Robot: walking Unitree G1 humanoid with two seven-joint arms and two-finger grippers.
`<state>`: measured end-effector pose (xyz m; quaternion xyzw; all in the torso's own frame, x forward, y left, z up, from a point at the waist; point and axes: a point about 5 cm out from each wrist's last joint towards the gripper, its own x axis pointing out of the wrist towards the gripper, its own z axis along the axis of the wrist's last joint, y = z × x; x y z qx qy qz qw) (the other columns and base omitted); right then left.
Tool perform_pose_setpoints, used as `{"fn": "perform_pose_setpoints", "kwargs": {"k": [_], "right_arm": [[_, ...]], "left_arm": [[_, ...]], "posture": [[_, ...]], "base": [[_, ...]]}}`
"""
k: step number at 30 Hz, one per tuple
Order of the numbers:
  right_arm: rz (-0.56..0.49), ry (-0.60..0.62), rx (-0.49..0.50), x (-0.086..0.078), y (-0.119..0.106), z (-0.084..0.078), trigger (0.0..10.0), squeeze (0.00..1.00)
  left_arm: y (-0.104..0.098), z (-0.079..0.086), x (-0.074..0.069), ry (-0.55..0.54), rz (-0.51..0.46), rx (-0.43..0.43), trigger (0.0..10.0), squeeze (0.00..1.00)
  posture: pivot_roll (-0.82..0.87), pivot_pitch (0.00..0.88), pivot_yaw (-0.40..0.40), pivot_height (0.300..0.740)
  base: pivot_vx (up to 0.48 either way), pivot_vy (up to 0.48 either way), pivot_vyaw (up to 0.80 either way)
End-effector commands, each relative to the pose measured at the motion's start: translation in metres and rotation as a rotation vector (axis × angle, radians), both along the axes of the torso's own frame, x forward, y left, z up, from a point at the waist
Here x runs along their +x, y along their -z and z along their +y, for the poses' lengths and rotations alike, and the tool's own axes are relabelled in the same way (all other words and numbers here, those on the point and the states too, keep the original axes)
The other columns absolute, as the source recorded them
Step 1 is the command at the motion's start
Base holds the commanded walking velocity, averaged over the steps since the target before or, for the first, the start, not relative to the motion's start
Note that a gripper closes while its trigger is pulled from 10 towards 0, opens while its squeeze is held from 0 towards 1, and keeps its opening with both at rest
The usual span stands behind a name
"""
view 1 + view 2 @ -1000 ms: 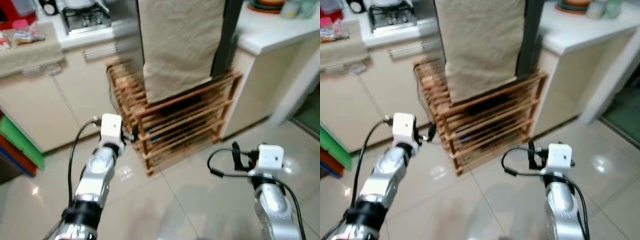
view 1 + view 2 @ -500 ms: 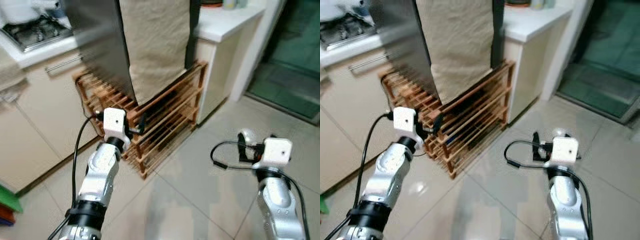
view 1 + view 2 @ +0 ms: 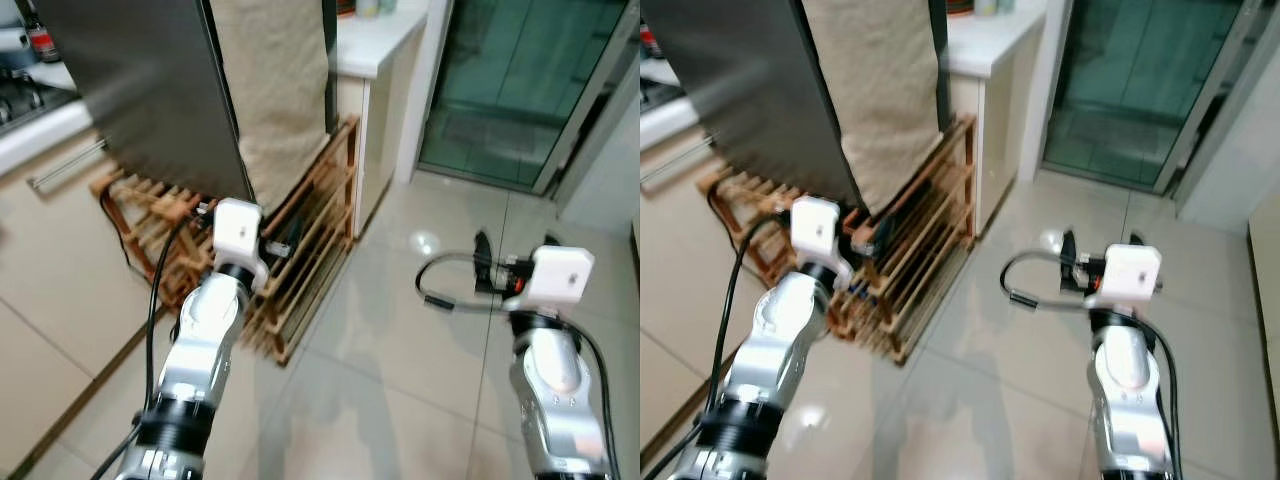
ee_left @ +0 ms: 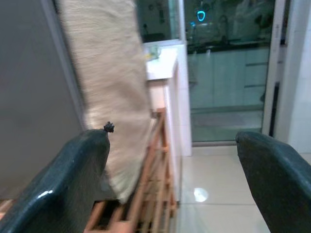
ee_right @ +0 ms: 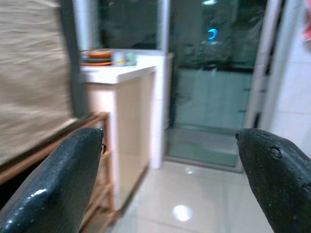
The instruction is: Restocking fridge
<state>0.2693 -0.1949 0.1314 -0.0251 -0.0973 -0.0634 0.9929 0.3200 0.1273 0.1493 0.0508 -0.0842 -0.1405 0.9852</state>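
A glossy pale tiled floor carried a wooden slatted rack, which stood directly on it beside a white-topped cabinet

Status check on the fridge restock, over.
Left pincer and right pincer open, empty, raised ahead. Fridge at front left, cloth draped on it. Wooden rack stands beneath, near the left arm.

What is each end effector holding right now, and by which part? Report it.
Nothing is held. The left end effector and the right end effector both have their fingers spread wide with only open air between them.
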Motion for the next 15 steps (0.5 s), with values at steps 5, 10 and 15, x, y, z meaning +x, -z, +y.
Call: {"fn": "perform_pose_setpoints", "kwargs": {"k": [5,10,15], "right_arm": [[-0.024,-0.016,-0.001,0.0026,-0.0097,0.0051,10.0,0.0],[0.01,-0.024,0.002,0.0016,-0.0053,0.0056,10.0,0.0],[0.017,-0.033,-0.003,0.003,-0.0051,0.0061,10.0,0.0]], "left_arm": [[-0.0028,0.0021,0.0011,-0.019,0.008,-0.06,10.0,0.0],[-0.0057,0.0053,0.0019,-0.084,0.028,-0.115,10.0,0.0],[-0.0049,0.0016,0.0028,-0.067,0.039,-0.094,10.0,0.0]], "posture": [[-0.11,0.0,0.065,0.74],[-0.11,0.0,0.06,0.74],[-0.11,0.0,0.059,0.74]], "base": [[0.378,0.0,0.0],[0.48,0.0,0.0],[0.48,0.0,0.0]]}}
